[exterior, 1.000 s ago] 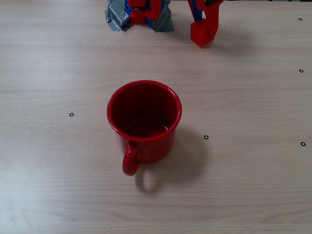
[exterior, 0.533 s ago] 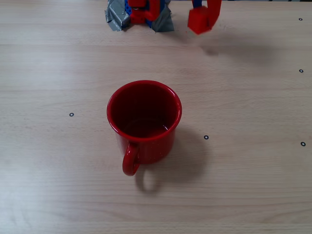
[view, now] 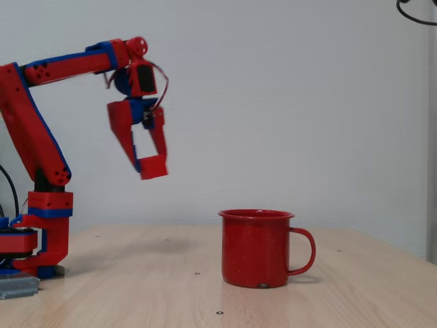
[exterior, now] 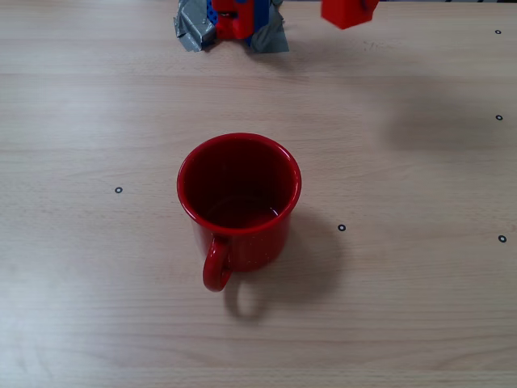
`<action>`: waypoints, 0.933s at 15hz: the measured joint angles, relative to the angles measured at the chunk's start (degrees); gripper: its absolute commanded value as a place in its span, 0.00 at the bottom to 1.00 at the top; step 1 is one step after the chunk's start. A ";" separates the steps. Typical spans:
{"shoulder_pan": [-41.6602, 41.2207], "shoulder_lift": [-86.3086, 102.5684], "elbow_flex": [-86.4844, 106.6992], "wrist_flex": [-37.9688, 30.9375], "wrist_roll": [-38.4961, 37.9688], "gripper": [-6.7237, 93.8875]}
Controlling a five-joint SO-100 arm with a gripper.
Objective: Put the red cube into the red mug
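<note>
The red mug [exterior: 239, 202] stands upright in the middle of the table, mouth up, handle toward the near edge; from the side the red mug [view: 258, 247] has its handle at the right. The red cube [view: 153, 167] hangs high above the table, held between the tips of my gripper [view: 151, 167], which is shut on it. In the overhead fixed view the red cube [exterior: 347, 12] shows at the top edge, beyond and right of the mug; most of the gripper is cut off there. The mug's inside looks empty.
The arm's red and blue base [exterior: 234, 20] sits on grey tape at the table's far edge. Small black ring marks [exterior: 119, 190] dot the wooden tabletop [exterior: 420, 307]. A white wall stands behind the table.
The gripper has lifted the red cube off the table, rising steadily; in the overhead fixed view the cube moved up toward the top edge and its shadow drifted right.
</note>
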 measured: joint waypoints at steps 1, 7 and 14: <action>4.13 -0.88 -3.25 0.18 -2.81 0.07; 22.24 -2.11 -13.10 -7.82 -17.23 0.07; 32.96 -15.56 -13.45 -20.48 -17.31 0.07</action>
